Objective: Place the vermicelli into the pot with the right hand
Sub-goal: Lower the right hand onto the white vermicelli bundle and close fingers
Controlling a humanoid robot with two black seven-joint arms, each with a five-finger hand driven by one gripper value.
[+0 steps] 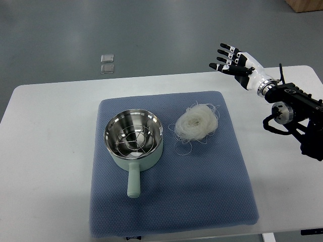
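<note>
Right hand (233, 60) hung open over the table's (45, 131) far edge, fingers spread, holding nothing.

Well short of the work, it had yet to reach the vermicelli (196, 122), a loose nest on the blue mat (171, 201) just beside the green pot (133, 138). A sound grasp would likely mean descending over the nest's middle, gathering stray strands inward, then lifting clear of the pot's steel rim before letting go.

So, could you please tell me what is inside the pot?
Inside the pot sits a wire rack over the steel base; no vermicelli yet.
</note>
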